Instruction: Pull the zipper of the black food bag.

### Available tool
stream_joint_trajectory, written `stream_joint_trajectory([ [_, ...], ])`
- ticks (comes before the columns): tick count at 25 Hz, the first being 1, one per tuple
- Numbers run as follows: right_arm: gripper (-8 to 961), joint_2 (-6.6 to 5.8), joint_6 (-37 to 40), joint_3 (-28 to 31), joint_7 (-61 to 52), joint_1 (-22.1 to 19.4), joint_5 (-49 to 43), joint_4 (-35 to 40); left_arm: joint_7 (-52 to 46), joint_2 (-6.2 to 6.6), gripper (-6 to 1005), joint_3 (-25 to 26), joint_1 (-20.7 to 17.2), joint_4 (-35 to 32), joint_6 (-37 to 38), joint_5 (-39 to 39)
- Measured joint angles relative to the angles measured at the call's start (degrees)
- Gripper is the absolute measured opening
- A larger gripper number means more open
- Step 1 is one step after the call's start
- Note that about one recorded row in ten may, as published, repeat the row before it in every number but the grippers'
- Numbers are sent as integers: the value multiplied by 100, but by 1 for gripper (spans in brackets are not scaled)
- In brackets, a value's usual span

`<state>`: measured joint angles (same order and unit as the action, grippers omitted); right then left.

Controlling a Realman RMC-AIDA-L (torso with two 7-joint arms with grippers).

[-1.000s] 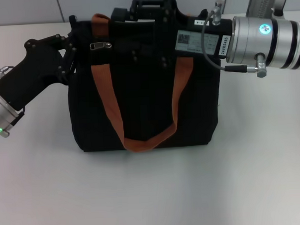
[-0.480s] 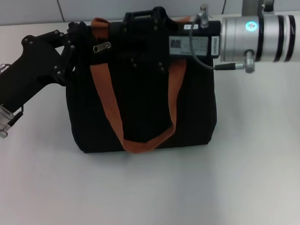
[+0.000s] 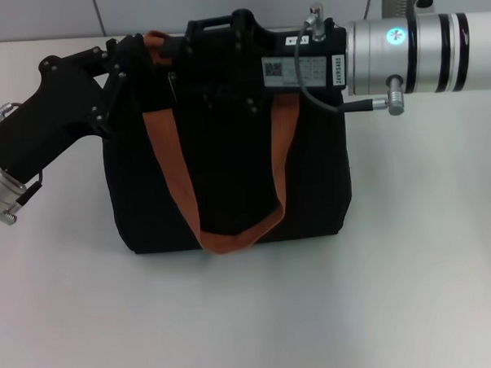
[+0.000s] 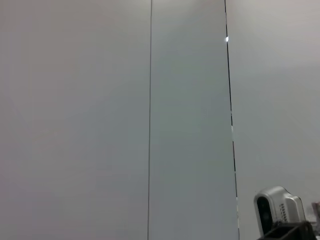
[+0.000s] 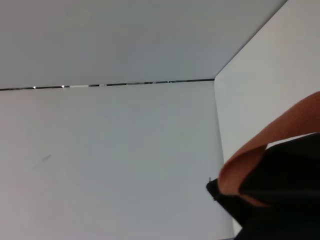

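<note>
The black food bag [image 3: 228, 168] stands on the white table, with its rust-orange strap [image 3: 167, 171] hanging down the front. My right gripper [image 3: 174, 53] reaches in from the right along the bag's top edge, and its tip is near the top left corner. The zipper pull is hidden under it. My left gripper [image 3: 122, 63] is against the bag's top left corner. The right wrist view shows a loop of the strap [image 5: 260, 155] and black fabric of the bag [image 5: 285, 205]. Black parts on black fabric hide the fingers of both grippers.
The white table [image 3: 251, 314] spreads in front of the bag and to both sides. A pale wall [image 3: 43, 18] stands behind. The left wrist view shows only wall panels and a small grey device [image 4: 277, 212].
My right arm has moved left along the bag's top, and its gripper now covers the silver pull seen earlier. The bag's top has shifted a little left. My left gripper moved slightly back.
</note>
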<state>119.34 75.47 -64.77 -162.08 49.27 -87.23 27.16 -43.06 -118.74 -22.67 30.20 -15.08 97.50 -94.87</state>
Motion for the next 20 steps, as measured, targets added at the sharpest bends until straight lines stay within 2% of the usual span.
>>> stream_joint_trajectory([
  [4,523,-11,55,0,283,-51,-59,111,-1,0,21,0,-4,-5,3,12],
  [7,523,-15,197,0,924,-157,-225,465,-1,-2,21,4,11,5,-29,19],
  [9,523,-15,335,18,1614,-267,-246,662,-1,-6,21,4,16,7,-39,22],
  [10,523,-2,507,38,2547,-417,-144,824,-1,-9,21,4,24,7,-43,22],
  [11,523,-2,507,38,2547,-417,-144,824,-1,-9,21,4,24,7,-43,22],
  [14,523,10,773,20,3828,-626,144,935,1,-15,21,3,38,7,-43,22],
  [15,523,12,940,13,4699,-747,290,952,2,-18,21,1,46,6,-36,22],
  [17,523,12,982,10,4986,-790,319,952,2,-18,21,1,49,6,-35,22],
  [20,523,14,854,-189,6135,-929,170,932,19,-19,21,-3,77,8,-22,17],
])
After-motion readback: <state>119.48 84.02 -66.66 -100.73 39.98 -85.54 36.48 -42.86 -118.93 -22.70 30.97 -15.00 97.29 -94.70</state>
